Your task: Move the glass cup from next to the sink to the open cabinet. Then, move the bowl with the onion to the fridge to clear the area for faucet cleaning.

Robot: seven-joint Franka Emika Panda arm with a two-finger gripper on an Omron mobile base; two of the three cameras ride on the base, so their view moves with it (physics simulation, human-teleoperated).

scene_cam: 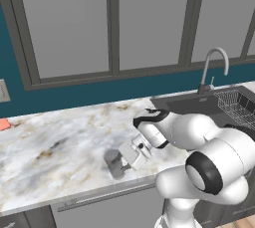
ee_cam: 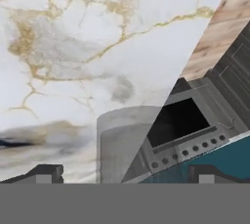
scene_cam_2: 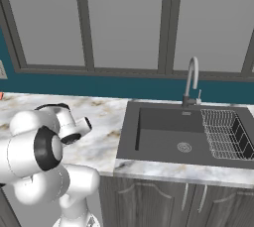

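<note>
The glass cup (scene_cam: pixel 115 164) stands upright on the marble counter (scene_cam: pixel 60 142) close to its front edge, left of the sink (scene_cam: pixel 191 103). My gripper (scene_cam: pixel 126 161) reaches down to the cup from the right and is open. In the hand view the cup (ee_cam: pixel 122 142) rises low between the two fingertips (ee_cam: pixel 45 173), which stand wide apart on either side and do not touch it. The faucet (scene_cam_2: pixel 191 79) arches over the back of the sink (scene_cam_2: pixel 163 134). The bowl, the onion, the fridge and the open cabinet are out of view.
A wire rack (scene_cam_2: pixel 225 133) sits in the sink's right side. Grey-framed windows are above the counter. A small orange thing (scene_cam: pixel 4 124) lies at the far left. Beyond the counter edge are dark base cabinets (ee_cam: pixel 229 78) and wood floor (ee_cam: pixel 229 22).
</note>
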